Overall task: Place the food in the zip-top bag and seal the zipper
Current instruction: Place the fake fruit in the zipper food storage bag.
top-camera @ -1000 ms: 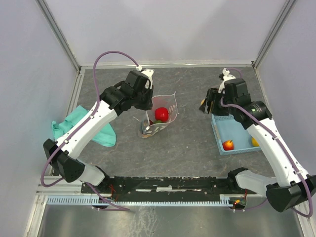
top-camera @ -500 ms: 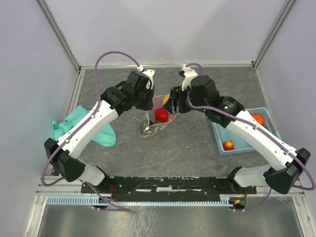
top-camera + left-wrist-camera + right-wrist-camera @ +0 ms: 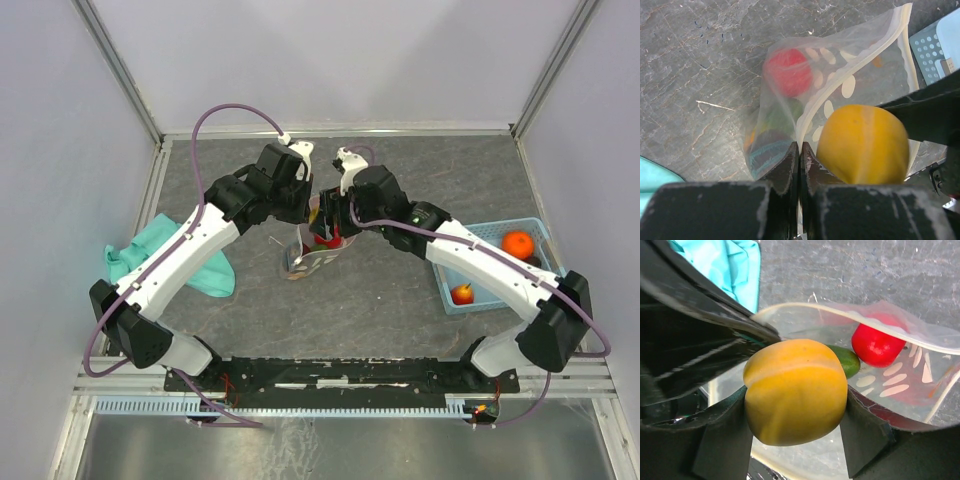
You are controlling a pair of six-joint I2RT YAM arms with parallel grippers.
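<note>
Loading step in hand! The left gripper (image 3: 799, 152) was pinched shut on the near lip of the bag (image 3: 855, 65), holding its mouth open. The right gripper (image 3: 328, 222) clamped a yellow fruit (image 3: 795, 390) right over that mouth, not yet inside. A red fruit (image 3: 788, 72) and a green one (image 3: 847, 361) lay in the bag. Next, I'd judge: lower the yellow fruit past the lip, let go, then fetch more from the basket (image 3: 441, 266), well right of the bag. The zipper (image 3: 905, 35) stood unsealed.
</note>
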